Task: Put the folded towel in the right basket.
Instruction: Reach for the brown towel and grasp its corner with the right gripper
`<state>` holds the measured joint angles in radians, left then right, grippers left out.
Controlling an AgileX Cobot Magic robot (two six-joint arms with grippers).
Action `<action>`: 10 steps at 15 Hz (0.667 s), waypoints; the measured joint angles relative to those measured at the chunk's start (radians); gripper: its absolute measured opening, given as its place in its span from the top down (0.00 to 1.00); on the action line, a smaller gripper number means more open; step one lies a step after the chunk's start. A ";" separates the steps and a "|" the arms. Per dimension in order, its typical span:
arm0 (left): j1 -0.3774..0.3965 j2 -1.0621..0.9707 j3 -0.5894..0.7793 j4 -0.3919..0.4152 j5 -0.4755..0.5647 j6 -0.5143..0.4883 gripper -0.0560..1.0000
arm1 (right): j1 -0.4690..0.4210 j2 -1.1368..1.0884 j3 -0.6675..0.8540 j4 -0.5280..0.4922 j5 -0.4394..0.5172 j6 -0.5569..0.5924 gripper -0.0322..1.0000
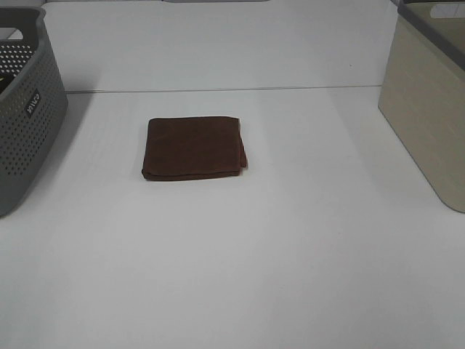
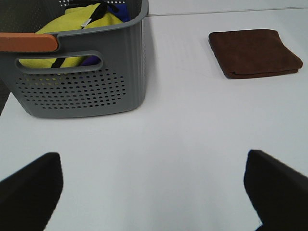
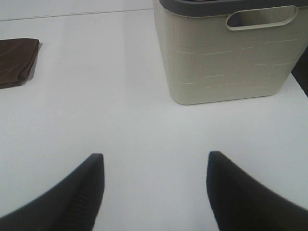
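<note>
The folded brown towel (image 1: 193, 147) lies flat on the white table, a little left of the middle. It also shows in the left wrist view (image 2: 254, 52) and partly in the right wrist view (image 3: 17, 61). The right basket (image 1: 430, 109) is beige with a grey rim and stands at the right edge; the right wrist view shows it (image 3: 226, 57) with a handle hole. My left gripper (image 2: 154, 185) is open and empty, well short of the towel. My right gripper (image 3: 155, 187) is open and empty, near the beige basket. Neither arm shows in the high view.
A grey perforated basket (image 1: 25, 109) stands at the left edge. In the left wrist view it (image 2: 82, 79) holds yellow and blue cloth (image 2: 79, 24). The white table (image 1: 240, 269) has a seam line across the back.
</note>
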<state>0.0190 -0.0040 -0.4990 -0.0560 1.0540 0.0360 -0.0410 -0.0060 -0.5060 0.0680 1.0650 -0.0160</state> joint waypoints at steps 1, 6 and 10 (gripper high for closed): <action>0.000 0.000 0.000 0.000 0.000 0.000 0.03 | 0.000 0.000 0.000 0.000 0.000 0.000 0.39; 0.000 0.000 0.000 0.000 0.000 0.000 0.03 | 0.000 0.000 0.000 0.000 0.000 0.000 0.39; 0.000 0.000 0.000 0.000 0.000 0.000 0.03 | 0.000 0.000 0.000 0.000 0.000 0.000 0.39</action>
<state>0.0190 -0.0040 -0.4990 -0.0560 1.0540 0.0360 -0.0410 -0.0060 -0.5060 0.0680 1.0650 -0.0160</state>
